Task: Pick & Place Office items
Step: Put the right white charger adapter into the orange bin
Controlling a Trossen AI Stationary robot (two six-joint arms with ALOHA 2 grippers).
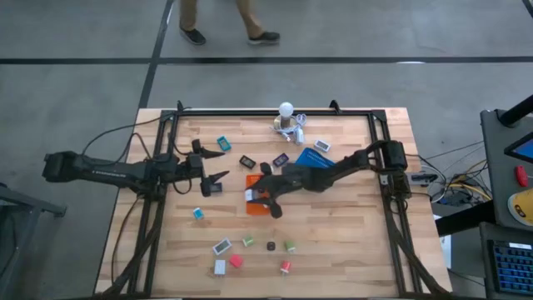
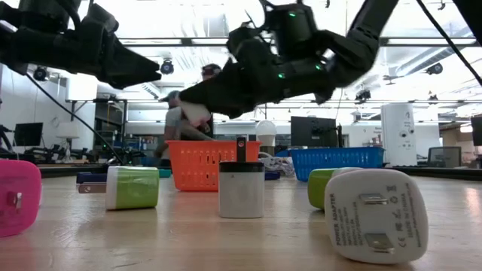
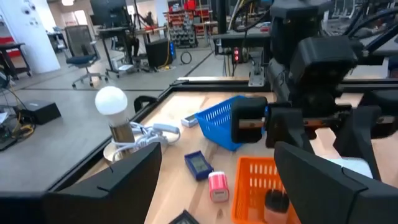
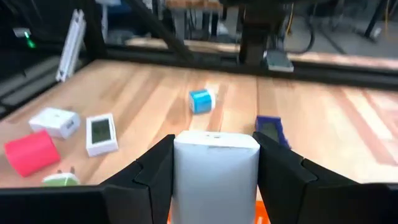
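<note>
While a white block (image 4: pixel 216 174) is held tight between the two fingers of the right hand (image 1: pixel 260 197), it hangs right over the orange tray (image 1: pixel 260 206) in the middle of the worktop (image 1: pixel 350 242). The block is pinched by its sides, well above the tray floor.

The left hand (image 1: pixel 218 177) is held wide open and has nothing in it. It waits just beside the tray.

Other small items are spread over the worktop: a teal one (image 1: pixel 223 143), a red one (image 1: pixel 286 267), a pink one (image 1: pixel 236 261) and a green one (image 1: pixel 290 246).

Some things could go wrong from here. If the block is let go from this high, it could bounce out or land on the tray wall and tip off. If the fingers are opened while the hand is off to one side, the tray could be missed. The two hands are close, so they could be bumped together. The blue tray (image 1: pixel 315 157) is near too.
</note>
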